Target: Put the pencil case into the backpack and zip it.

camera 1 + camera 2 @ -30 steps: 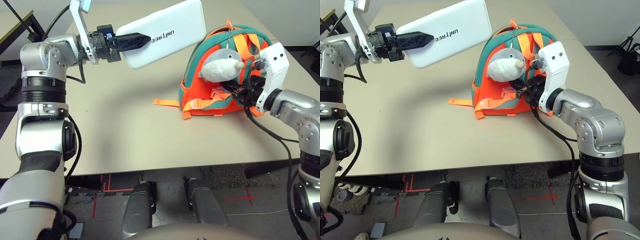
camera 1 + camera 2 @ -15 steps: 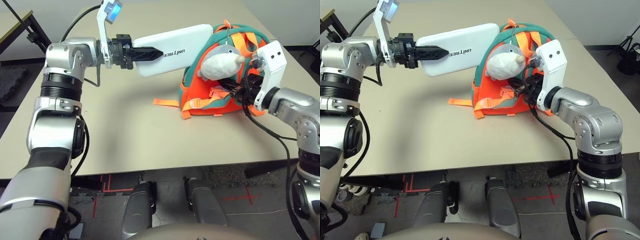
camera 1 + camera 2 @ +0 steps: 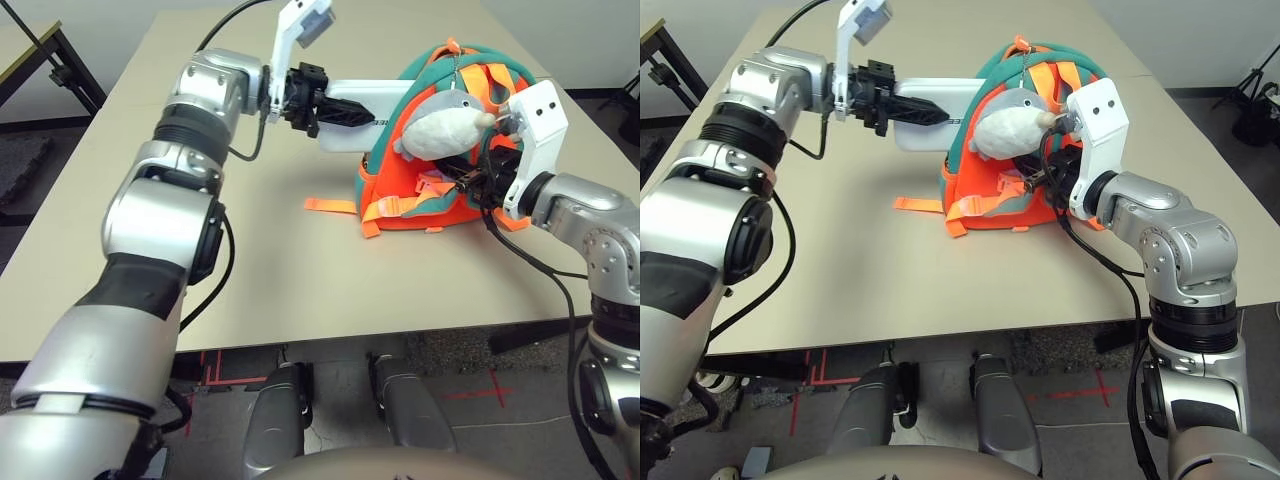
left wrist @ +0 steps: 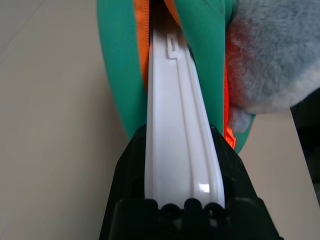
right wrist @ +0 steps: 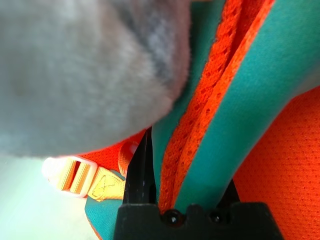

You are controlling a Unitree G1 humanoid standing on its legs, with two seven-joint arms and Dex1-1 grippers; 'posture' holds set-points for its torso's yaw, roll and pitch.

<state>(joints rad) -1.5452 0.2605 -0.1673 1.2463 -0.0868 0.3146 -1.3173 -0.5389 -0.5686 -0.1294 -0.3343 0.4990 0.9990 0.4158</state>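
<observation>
On the desk (image 3: 250,250), the right gripper (image 3: 478,180), jaws clamped on the backpack (image 3: 400,200) edge, steadies the opening while the left gripper (image 3: 360,116), jaws clamped on the pencil case (image 3: 345,130), feeds it in from nine o'clock.

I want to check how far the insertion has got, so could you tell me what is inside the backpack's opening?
The pencil case is partly inside the backpack, held by the left gripper. Its far end is hidden within.

Pencil case (image 3: 352,107): far end hidden inside backpack (image 3: 400,190). Right gripper (image 3: 478,178): fingertips concealed behind plush charm (image 3: 445,125) and strap.
</observation>
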